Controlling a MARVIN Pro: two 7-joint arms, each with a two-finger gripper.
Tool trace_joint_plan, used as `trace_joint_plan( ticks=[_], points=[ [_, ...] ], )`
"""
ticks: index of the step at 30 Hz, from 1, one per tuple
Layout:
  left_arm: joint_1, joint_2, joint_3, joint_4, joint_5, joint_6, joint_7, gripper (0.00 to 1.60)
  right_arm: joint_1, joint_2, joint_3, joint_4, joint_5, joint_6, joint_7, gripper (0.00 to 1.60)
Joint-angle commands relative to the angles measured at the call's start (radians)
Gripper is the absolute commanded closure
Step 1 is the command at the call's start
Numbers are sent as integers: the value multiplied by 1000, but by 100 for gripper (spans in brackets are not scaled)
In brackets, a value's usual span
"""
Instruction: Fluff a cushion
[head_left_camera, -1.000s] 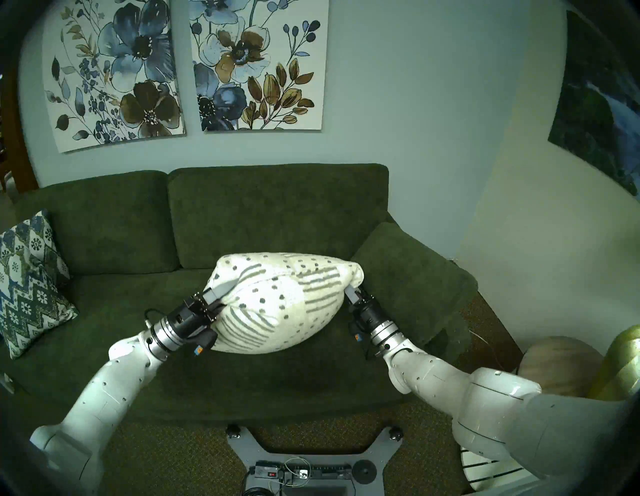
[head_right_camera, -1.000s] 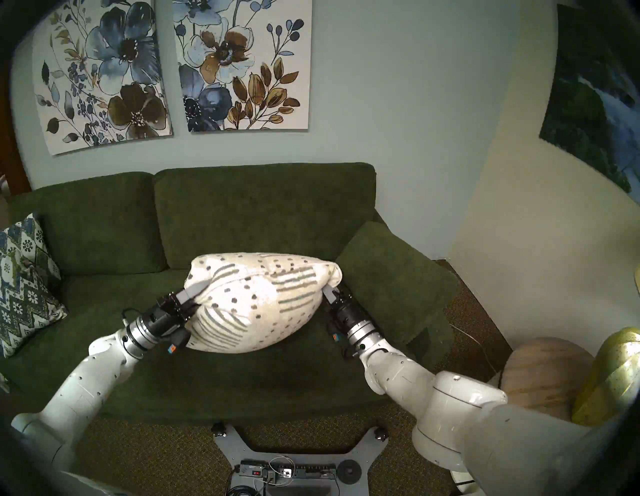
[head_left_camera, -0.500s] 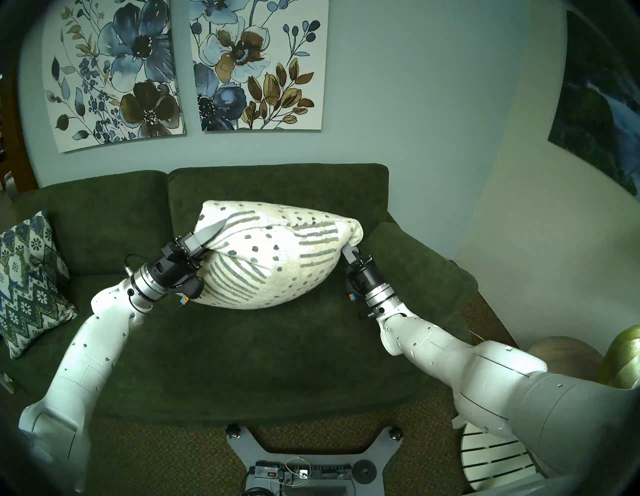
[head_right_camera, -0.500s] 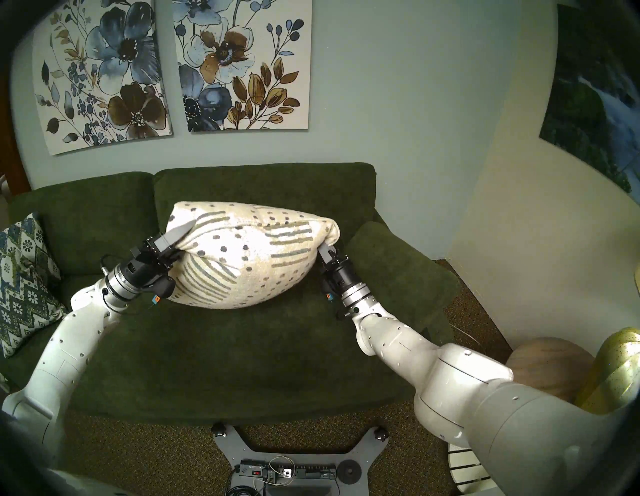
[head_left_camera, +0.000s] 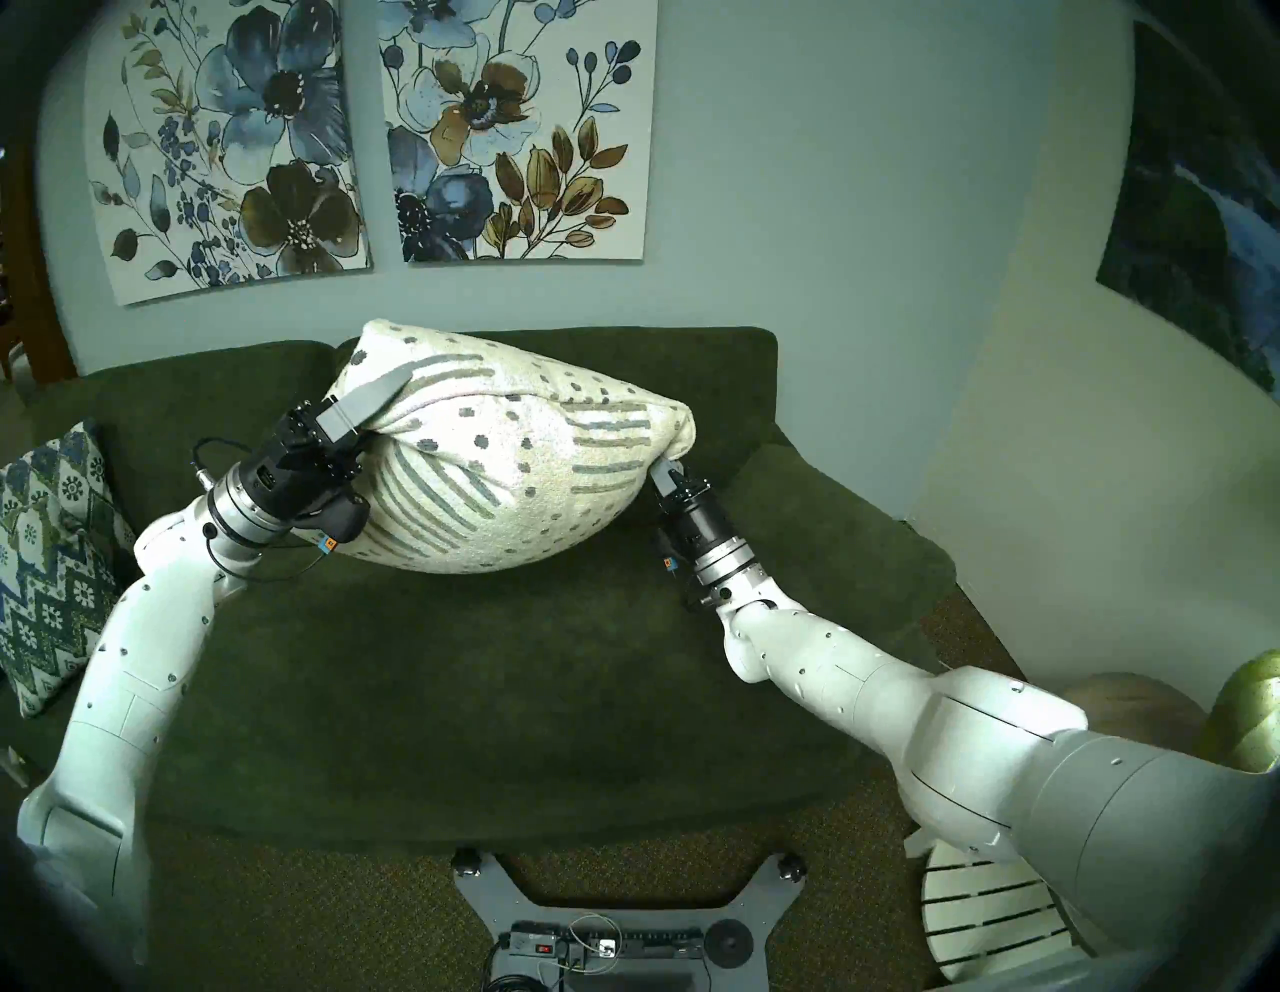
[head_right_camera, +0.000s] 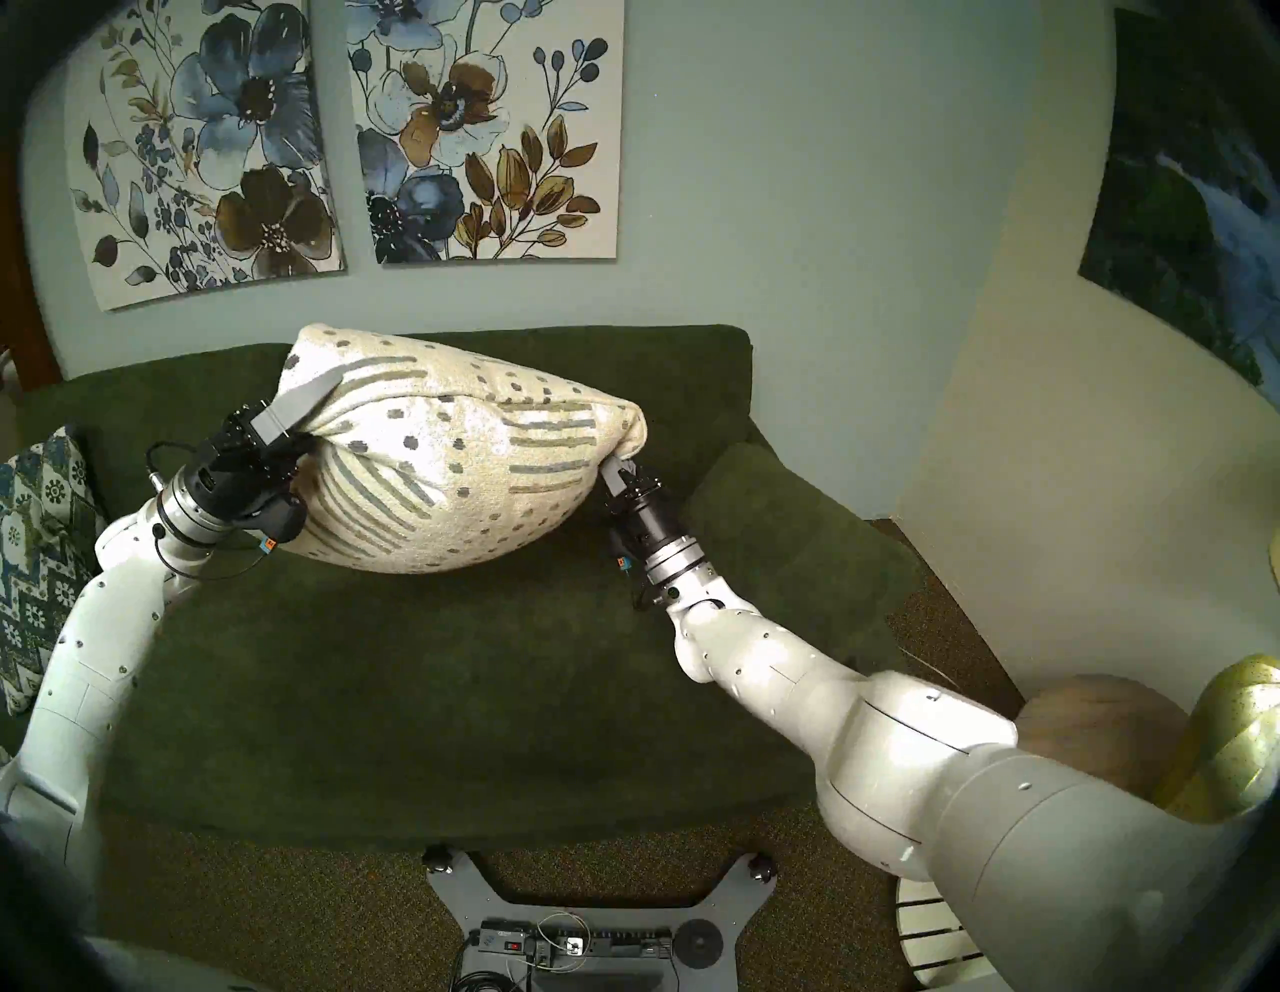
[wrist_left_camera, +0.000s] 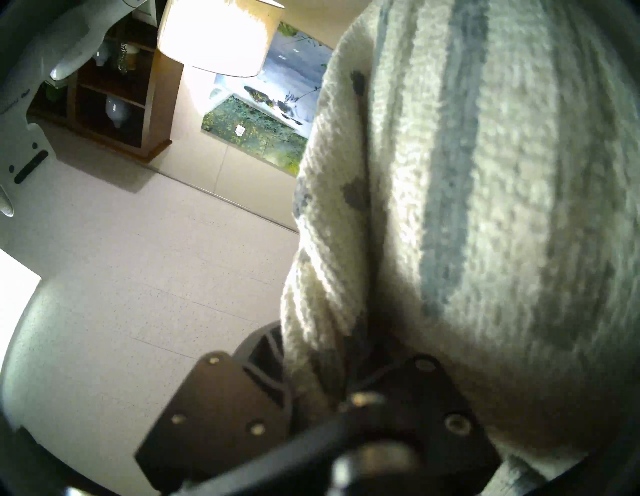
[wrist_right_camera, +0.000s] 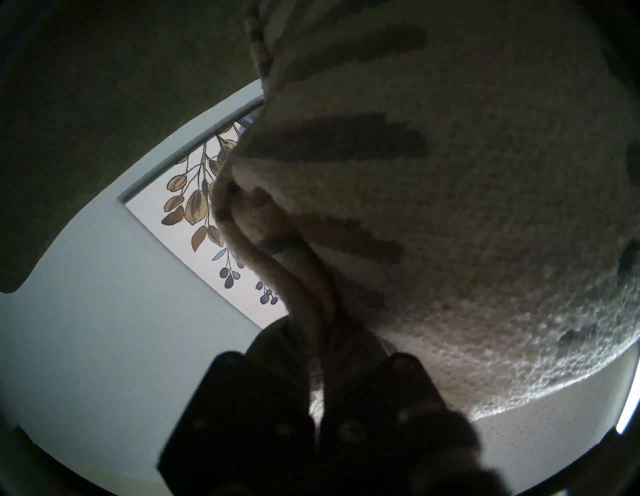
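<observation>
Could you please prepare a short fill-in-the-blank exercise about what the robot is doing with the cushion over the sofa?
1. The cream cushion is held by ____ grippers.
2. The left gripper holds its end ____ than the right gripper holds its end.
3. The cushion hangs above the green ____.
4. The zigzag pillow rests at the sofa's ____ end.

Missing words: two; higher; sofa; left

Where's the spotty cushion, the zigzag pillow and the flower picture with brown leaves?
cushion (head_left_camera: 505, 478): head left view, middle of its dotted front face.
zigzag pillow (head_left_camera: 48, 568): head left view, its patterned front.
flower picture (head_left_camera: 519, 131): head left view, centre of the right-hand canvas.
</observation>
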Motion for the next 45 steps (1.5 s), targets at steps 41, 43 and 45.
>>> trace_joint_plan(
  ticks=[41,43,45],
  points=[
    [193,-162,232,628,130,-12,-70,160,-299,62,-236,268,-148,-49,158,160],
    [161,-157,221,612,124,-27,-58,160,-276,64,-228,270,-142,-67,158,160],
    [158,-148,203,570,116,-39,-41,160,-249,64,-219,266,-135,-83,156,160]
  ],
)
